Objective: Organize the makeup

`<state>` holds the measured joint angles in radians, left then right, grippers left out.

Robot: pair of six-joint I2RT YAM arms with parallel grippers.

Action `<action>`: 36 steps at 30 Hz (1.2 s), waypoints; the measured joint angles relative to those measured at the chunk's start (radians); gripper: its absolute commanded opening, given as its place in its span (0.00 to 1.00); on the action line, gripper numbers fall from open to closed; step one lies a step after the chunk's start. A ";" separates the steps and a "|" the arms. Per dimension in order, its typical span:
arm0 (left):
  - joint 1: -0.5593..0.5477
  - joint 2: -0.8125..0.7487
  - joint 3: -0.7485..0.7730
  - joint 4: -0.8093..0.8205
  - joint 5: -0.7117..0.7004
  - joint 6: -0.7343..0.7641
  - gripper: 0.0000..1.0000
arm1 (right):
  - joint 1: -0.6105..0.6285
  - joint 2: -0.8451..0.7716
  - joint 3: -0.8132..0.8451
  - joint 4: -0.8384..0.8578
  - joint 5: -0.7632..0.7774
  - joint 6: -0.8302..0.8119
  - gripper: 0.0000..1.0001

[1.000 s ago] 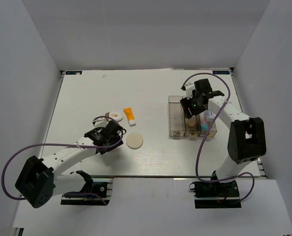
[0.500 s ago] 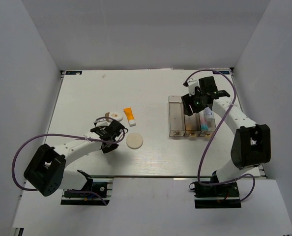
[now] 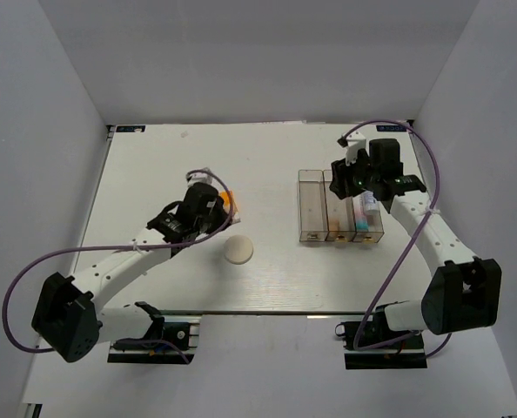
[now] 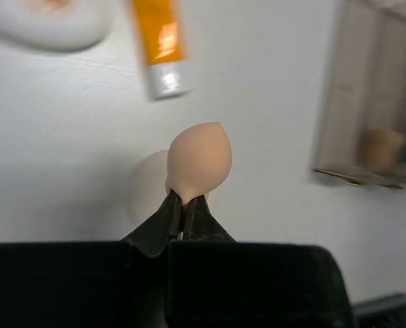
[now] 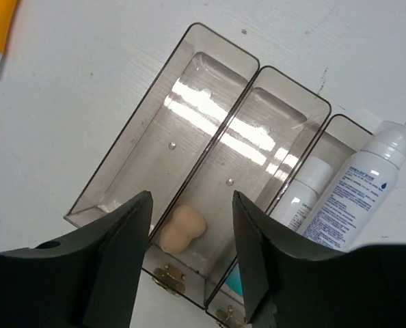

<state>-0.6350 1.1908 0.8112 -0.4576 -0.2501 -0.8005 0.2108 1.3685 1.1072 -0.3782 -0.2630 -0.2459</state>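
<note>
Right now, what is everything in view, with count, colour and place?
table: one, white, under everything
organizer: one, clear, three compartments, right side of table
stored sponge: one, peach, organizer's middle compartment
held sponge: one, peach, gripped above the table
bottle: one, white with blue print, right compartment
smaller white container: one, beside the bottle
tube: one, orange with white cap, on table left of organizer
compact: one, white oval, on table near tube
puff: one, beige round, on table nearer the arms
left hand: one, black, shut on held sponge
right hand: one, black, open, above organizer
</note>
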 measured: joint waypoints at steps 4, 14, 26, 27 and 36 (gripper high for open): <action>-0.007 0.121 0.108 0.235 0.245 0.082 0.00 | -0.006 -0.021 -0.024 0.055 0.042 0.033 0.12; -0.049 0.755 0.538 0.743 0.784 0.041 0.00 | -0.040 -0.108 -0.084 0.150 0.191 0.122 0.00; -0.150 1.131 0.888 0.871 0.908 -0.106 0.07 | -0.076 -0.165 -0.135 0.188 0.215 0.142 0.00; -0.158 1.135 0.892 0.854 0.903 -0.106 0.08 | -0.078 -0.166 -0.138 0.188 0.215 0.142 0.00; -0.173 1.136 0.898 0.669 0.782 -0.050 0.28 | -0.086 -0.167 -0.142 0.189 0.206 0.143 0.00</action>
<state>-0.8082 2.3268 1.7088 0.2111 0.5316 -0.8509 0.1246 1.2011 0.9653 -0.1894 -0.0566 -0.1032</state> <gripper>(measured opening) 0.214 0.013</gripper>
